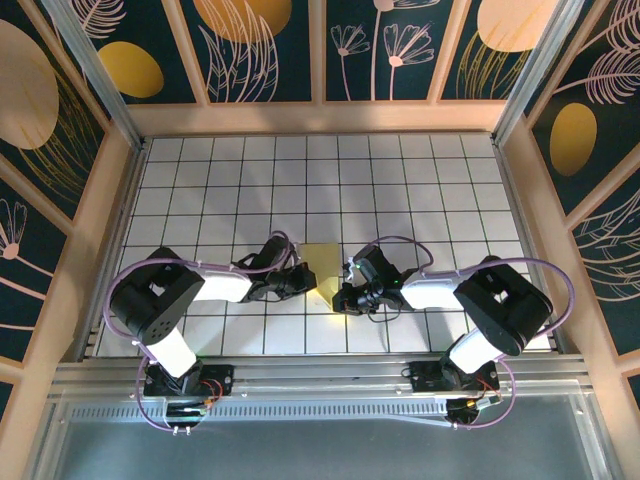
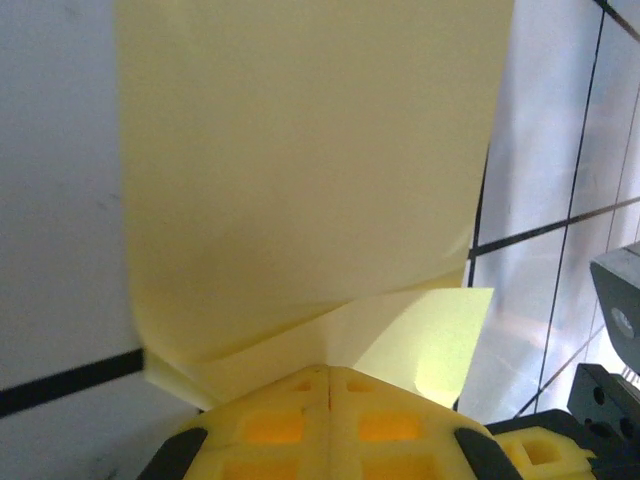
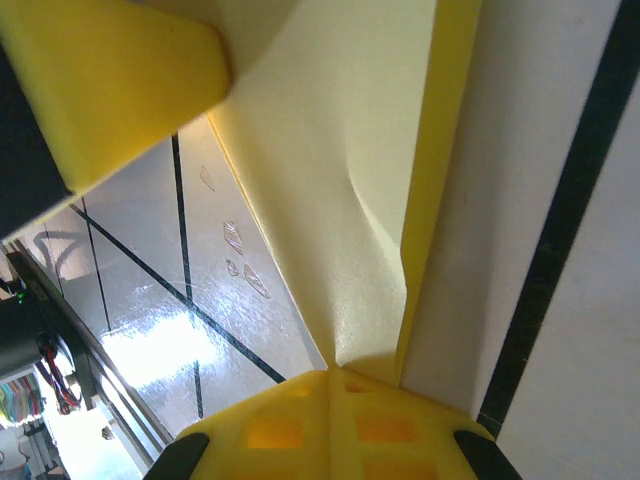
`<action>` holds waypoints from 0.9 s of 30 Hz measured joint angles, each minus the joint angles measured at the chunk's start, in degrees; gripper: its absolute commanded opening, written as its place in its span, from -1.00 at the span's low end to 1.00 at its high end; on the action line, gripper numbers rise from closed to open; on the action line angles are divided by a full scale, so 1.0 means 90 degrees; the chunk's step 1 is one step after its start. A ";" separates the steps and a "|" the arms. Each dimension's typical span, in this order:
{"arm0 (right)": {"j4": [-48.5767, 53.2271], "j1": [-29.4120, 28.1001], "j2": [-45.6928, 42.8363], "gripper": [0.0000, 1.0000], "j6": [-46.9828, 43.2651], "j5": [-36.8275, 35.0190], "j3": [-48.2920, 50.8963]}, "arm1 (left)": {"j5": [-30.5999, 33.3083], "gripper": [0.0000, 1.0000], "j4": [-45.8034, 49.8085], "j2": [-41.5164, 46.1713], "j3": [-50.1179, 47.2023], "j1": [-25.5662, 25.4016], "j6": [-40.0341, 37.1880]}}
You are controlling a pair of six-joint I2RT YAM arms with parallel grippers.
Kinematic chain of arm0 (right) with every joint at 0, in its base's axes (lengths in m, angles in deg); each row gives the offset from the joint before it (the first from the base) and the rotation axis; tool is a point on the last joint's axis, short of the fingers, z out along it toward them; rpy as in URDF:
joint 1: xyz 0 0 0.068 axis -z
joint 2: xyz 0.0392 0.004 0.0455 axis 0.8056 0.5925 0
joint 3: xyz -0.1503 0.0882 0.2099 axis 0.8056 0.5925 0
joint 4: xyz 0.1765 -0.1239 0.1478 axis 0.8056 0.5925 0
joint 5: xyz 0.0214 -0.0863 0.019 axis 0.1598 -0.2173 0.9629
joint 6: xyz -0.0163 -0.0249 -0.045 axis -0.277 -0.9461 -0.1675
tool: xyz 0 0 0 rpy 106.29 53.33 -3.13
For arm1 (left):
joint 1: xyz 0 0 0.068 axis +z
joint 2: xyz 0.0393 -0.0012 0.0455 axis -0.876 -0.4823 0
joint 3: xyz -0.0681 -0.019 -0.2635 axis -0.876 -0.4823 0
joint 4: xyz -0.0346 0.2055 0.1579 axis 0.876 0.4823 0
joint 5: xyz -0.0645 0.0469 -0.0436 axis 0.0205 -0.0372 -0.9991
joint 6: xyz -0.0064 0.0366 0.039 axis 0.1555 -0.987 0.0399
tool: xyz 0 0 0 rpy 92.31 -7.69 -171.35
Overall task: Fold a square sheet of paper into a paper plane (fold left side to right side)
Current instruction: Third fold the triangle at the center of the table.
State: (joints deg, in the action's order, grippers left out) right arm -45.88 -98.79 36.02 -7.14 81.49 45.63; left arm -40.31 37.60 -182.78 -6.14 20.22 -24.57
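Left pincer (image 2: 330, 385) shut, with both yellow pads pressed flat together on the near edge of the square sheet of paper (image 2: 310, 170). Straight ahead of these pads, the pale-yellow sheet spreading wide, and a smaller flap of the same paper just to the right of the tips.

Right pincer (image 3: 330, 385) closed as well, clamped on an edge of the same sheet, with a soft crease running away from the tips. Up and to the left of it, one yellow finger (image 3: 100, 80) of the left pincer, close beside the paper.

Seen from above: both pincers almost tip to tip over the near middle of the white tiled table (image 1: 300, 180), the paper between them and just beyond. Flat or lifted there, impossible to tell.
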 measured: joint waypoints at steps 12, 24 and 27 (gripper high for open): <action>0.0002 -0.0005 0.0036 -1.00 -0.0041 0.0005 -0.0041 | -0.0036 -0.91 0.0007 0.0172 -0.0197 0.0532 -0.0359; 0.0002 -0.0017 0.0041 -1.00 -0.0041 0.0000 -0.0053 | 0.0359 -0.91 0.0563 0.0476 -0.0165 0.1078 -0.0899; 0.0002 -0.0017 0.0041 -1.00 -0.0041 -0.0002 -0.0053 | 0.0425 -0.89 0.0622 0.0724 -0.0253 0.1115 -0.0993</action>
State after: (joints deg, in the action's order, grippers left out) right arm -45.86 -98.95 36.39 -7.51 81.47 45.15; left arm -36.49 43.20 -176.27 -8.41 30.25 -33.51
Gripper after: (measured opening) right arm 0.051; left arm 0.052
